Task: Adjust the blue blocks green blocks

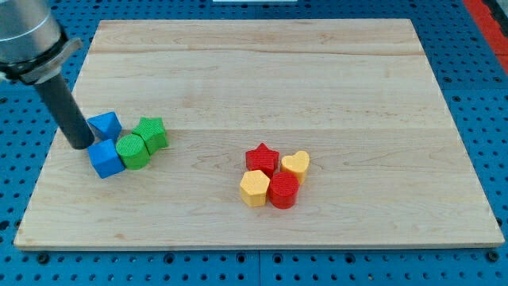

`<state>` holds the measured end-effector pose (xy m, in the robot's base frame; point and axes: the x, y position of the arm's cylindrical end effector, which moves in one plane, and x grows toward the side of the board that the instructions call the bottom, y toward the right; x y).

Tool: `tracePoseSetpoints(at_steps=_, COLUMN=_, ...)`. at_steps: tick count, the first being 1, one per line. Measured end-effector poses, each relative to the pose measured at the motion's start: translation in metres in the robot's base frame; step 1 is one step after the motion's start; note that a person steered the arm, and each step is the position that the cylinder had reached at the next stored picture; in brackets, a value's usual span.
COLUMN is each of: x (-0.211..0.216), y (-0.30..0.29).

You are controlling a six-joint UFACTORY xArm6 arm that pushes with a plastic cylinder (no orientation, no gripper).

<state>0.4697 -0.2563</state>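
Two blue blocks sit at the view's left on the wooden board [262, 71]: a blue cube [105, 159] and a second blue block [105, 125] just above it. A green cylinder [132, 151] touches the blue cube's right side. A green star [151, 133] sits against the cylinder's upper right. The four form a tight cluster. My tip [80, 145] is at the cluster's left edge, touching or nearly touching both blue blocks, in the notch between them.
A second cluster lies right of centre: a red star [262, 158], a yellow heart [295, 165], a yellow hexagon block [255, 187] and a red cylinder [283, 190]. The board's left edge is close to my tip.
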Motion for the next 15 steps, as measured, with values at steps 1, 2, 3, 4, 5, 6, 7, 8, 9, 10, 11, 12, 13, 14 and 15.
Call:
tracePoseSetpoints(at_steps=1, x=0.030, y=-0.026)
tracePoseSetpoints(at_steps=2, x=0.067, y=-0.015)
tracePoseSetpoints(at_steps=3, x=0.069, y=0.012)
tracePoseSetpoints(at_steps=4, x=0.066, y=0.032)
tracePoseSetpoints(at_steps=5, x=0.060, y=0.045)
tracePoseSetpoints(at_steps=6, x=0.048, y=0.045)
tracePoseSetpoints(at_steps=7, x=0.043, y=0.045)
tracePoseSetpoints(at_steps=8, x=0.041, y=0.055)
tracePoseSetpoints(at_steps=9, x=0.031, y=0.055)
tracePoseSetpoints(at_steps=10, x=0.028, y=0.057)
tracePoseSetpoints(at_steps=11, x=0.050, y=0.060)
tracePoseSetpoints(at_steps=12, x=0.061, y=0.102)
tracePoseSetpoints(at_steps=13, x=0.052, y=0.064)
tracePoseSetpoints(at_steps=14, x=0.046, y=-0.028)
tracePoseSetpoints(at_steps=15, x=-0.003, y=-0.034)
